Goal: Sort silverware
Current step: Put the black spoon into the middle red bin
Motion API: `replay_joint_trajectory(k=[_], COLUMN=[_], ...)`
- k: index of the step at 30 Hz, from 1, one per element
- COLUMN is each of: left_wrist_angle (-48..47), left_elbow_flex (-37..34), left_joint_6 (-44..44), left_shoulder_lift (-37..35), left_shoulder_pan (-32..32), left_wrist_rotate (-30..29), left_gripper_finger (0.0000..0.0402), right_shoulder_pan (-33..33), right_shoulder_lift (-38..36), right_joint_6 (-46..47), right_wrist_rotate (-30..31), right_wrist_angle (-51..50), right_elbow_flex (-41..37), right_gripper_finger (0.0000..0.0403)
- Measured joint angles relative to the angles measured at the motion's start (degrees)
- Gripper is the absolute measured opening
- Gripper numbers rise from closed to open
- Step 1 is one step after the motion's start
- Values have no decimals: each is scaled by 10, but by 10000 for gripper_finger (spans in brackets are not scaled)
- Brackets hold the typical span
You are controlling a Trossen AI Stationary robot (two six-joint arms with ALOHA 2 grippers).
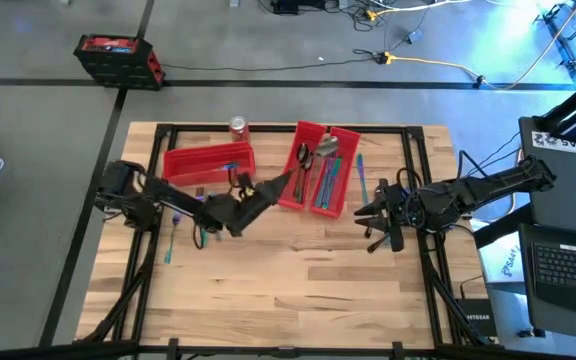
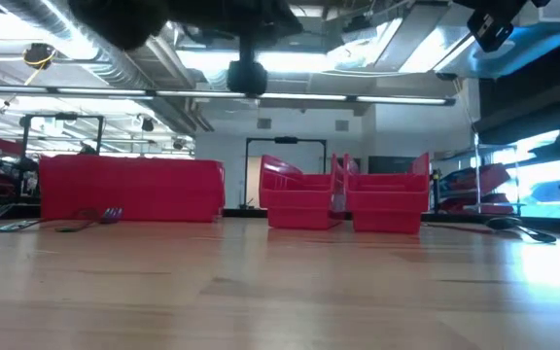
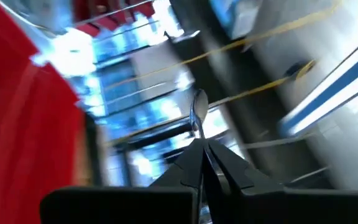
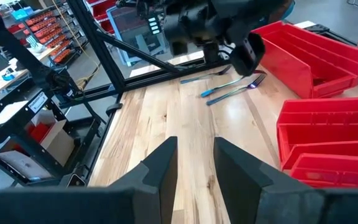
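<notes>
It was a big workshop or robot lab, not a home. The wooden table (image 1: 298,270) stood on a plain grey floor (image 1: 28,110). At about 1 o'clock from the table, loose cables (image 1: 423,62) lay on that floor. At 3 o'clock sat a laptop (image 1: 568,268). Long ceiling lights (image 2: 290,95) and bare pipes (image 2: 95,58) ran overhead. Shelves with parts (image 4: 39,28) stood far back.
</notes>
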Motion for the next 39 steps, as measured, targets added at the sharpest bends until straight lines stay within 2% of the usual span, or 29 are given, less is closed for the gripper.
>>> replay_joint_trajectory(k=[2,5,8,11,14,23,26,31,36,39], left_wrist_angle=[-93,-189,-255,-259,-250,-295,-331,-374,-374,-371], left_elbow_flex=[0,0,0,0,0,0,0,0,0,0], left_joint_6=[8,85,148,209,238,237,240,233,202,169], left_shoulder_lift=[-34,-85,-124,-143,-146,-145,-145,-138,-102,-81], left_shoulder_pan=[11,31,44,56,68,97,103,111,120,116], left_wrist_rotate=[4,-2,-45,-89,-88,-70,-50,-49,6,16], left_gripper_finger=[0,0,0,0,0,14,22,33,39,39], right_shoulder_pan=[0,0,0,0,0,0,0,0,0,0], right_shoulder_lift=[0,0,0,0,0,0,0,0,0,0], right_joint_6=[0,0,0,0,0,0,0,0,0,0], right_wrist_rotate=[0,0,0,0,0,0,0,0,0,0], right_wrist_angle=[0,0,0,0,0,0,0,0,0,0], right_elbow_flex=[0,0,0,0,0,0,0,0,0,0], right_gripper_finger=[89,89,89,89,89,89,89,89,89,89])
